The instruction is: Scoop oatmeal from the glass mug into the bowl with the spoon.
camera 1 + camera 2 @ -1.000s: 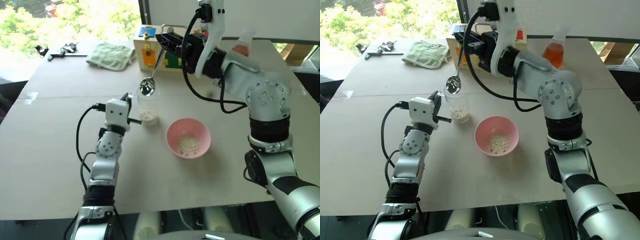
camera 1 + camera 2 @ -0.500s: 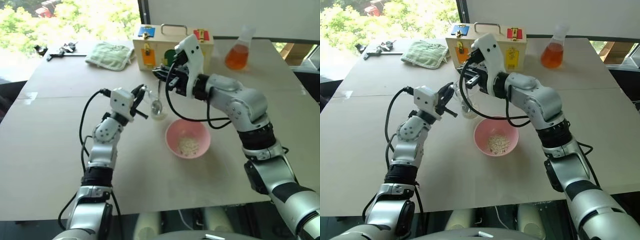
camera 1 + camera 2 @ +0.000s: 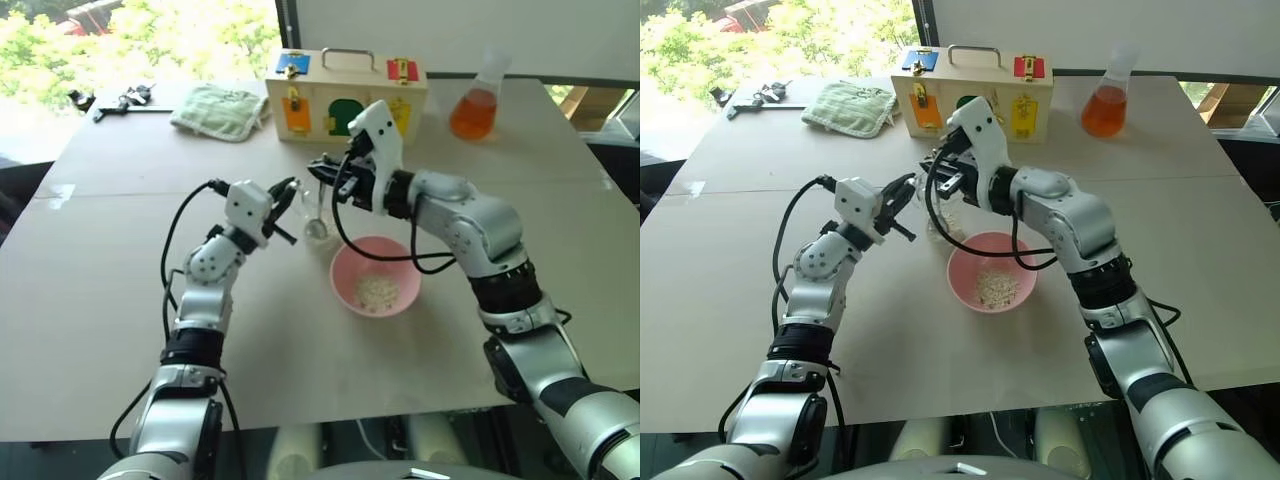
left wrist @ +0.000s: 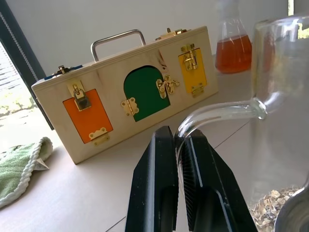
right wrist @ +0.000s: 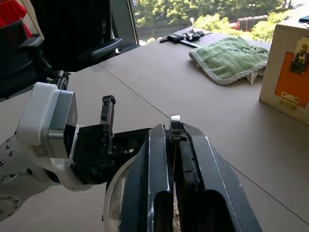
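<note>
glass looked fragile: left gripper (image 4: 177, 159) pinched the clear glass mug (image 3: 312, 212) by its handle; right gripper (image 5: 173, 145) clamped the slim silver spoon (image 3: 317, 214).

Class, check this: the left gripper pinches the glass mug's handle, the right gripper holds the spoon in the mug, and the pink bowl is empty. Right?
Not quite. The pink bowl already holds some oatmeal, as the left eye view shows. The rest stands: left gripper on the glass mug, right gripper holding the spoon.
</note>
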### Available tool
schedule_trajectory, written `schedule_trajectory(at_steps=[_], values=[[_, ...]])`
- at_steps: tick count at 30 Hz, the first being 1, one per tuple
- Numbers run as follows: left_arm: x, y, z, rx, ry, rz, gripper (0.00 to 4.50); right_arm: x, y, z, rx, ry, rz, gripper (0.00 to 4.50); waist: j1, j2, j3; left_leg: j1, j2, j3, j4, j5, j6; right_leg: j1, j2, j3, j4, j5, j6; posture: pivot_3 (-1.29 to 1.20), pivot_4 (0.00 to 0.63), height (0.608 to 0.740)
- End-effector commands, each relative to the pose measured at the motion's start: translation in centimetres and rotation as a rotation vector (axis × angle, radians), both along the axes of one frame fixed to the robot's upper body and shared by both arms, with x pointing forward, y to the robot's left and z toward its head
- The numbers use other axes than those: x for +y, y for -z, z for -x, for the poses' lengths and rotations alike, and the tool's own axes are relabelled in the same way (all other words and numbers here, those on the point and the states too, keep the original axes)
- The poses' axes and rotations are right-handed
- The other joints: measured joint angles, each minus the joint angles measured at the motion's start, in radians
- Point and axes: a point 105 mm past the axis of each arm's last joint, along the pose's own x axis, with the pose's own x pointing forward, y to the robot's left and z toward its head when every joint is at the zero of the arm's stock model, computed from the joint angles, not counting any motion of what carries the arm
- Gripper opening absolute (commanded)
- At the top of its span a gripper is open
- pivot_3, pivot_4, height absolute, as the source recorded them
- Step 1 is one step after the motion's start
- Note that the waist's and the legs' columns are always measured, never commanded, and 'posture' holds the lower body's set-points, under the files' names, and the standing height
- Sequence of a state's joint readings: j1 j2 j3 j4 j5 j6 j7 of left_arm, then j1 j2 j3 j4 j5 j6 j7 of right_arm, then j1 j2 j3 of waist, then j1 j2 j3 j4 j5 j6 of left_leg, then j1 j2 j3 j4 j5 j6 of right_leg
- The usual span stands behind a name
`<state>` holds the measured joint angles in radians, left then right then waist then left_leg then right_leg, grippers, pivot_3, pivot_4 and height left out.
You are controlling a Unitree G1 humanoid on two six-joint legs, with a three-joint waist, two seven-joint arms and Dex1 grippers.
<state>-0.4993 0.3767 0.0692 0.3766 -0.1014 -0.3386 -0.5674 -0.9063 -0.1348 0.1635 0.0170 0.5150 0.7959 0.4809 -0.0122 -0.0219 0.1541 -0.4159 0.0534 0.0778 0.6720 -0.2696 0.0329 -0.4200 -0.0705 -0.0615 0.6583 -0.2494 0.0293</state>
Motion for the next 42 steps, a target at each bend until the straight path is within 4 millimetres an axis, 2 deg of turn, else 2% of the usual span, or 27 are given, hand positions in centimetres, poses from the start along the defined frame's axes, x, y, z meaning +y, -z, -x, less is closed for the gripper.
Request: schedule_trajectory(at_steps=[1,6,10,27,42], values=[[0.1,-2.2,0.1,-0.09,0.009,0.012,0.03,0.0,-1.4,0.7,0.076,-0.026,-0.104,0.0,0.0,0.0,0.0,0.0,0.0,0.0,0.0,0.0,0.0,0.0,0.0,0.0,0.0,0.0,0.0,0.0,0.15,0.74],[0.3,-1.9,0.2,-0.084,0.004,0.004,0.03,-0.3,-0.2,0.3,0.294,0.029,-0.141,0.0,0.0,0.0,0.0,0.0,0.0,0.0,0.0,0.0,0.0,0.0,0.0,0.0,0.002,0.0,0.0,0.0,0.15,0.74],[0.3,-1.8,0.2,-0.084,0.002,-0.007,0.03,-0.8,0.0,-0.4,0.377,0.09,-0.159,0.0,-0.001,0.0,0.0,0.0,0.0,0.0,0.0,0.0,0.0,0.0,0.0,0.0,0.002,0.0,0.0,0.0,0.15,0.74],[-0.2,-0.8,0.5,-0.078,0.0,-0.036,0.03,-3.0,-3.6,-2.2,0.387,0.179,-0.267,0.0,-0.002,0.0,0.0,0.0,-0.001,0.0,0.0,0.0,0.0,0.0,0.0,0.0,0.002,0.0,0.0,0.0,0.15,0.74],[0.2,-0.3,0.6,-0.069,-0.031,-0.003,0.03,-6.3,-4.5,-3.8,0.477,0.272,-0.386,0.0,-0.002,0.0,0.0,0.0,0.0,0.001,0.0,0.0,0.0,0.0,0.0,0.001,0.002,0.0,0.0,0.0,0.15,0.74]])
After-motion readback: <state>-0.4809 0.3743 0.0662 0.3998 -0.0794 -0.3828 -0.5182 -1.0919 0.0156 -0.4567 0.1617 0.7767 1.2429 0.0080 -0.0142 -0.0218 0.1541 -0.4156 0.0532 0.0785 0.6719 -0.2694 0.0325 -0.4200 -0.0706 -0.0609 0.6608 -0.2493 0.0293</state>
